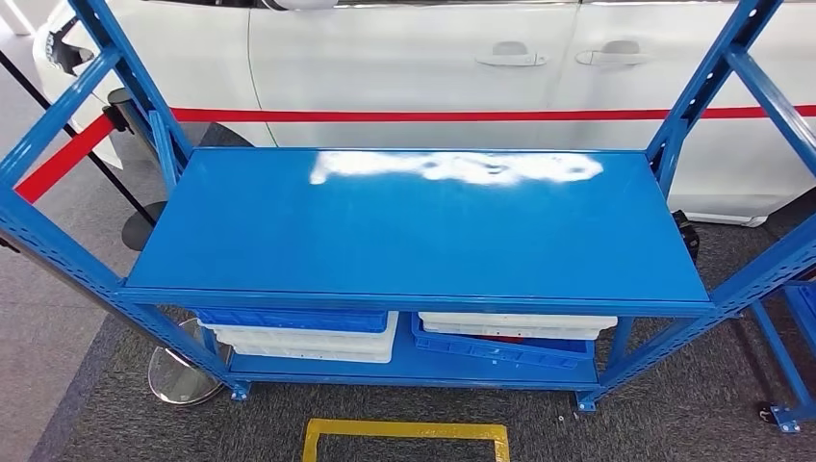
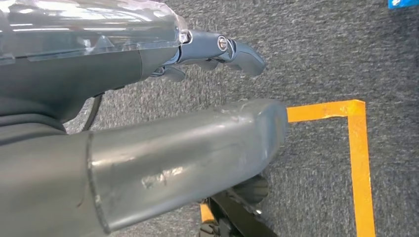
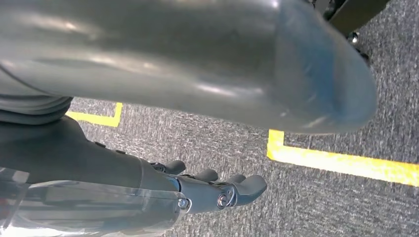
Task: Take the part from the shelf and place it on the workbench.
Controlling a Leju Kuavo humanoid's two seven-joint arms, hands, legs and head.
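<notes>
Head view: white bins (image 1: 308,339) (lower shelf (image 1: 404,371))

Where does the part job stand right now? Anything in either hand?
Neither the left hand nor the right hand holds anything; both hang over grey carpet with fingers loosely apart. The glossy blue metal rack's top board carries no part. Its lower level holds white and blue plastic trays. That fits before a pickup or after delivery elsewhere.
</notes>
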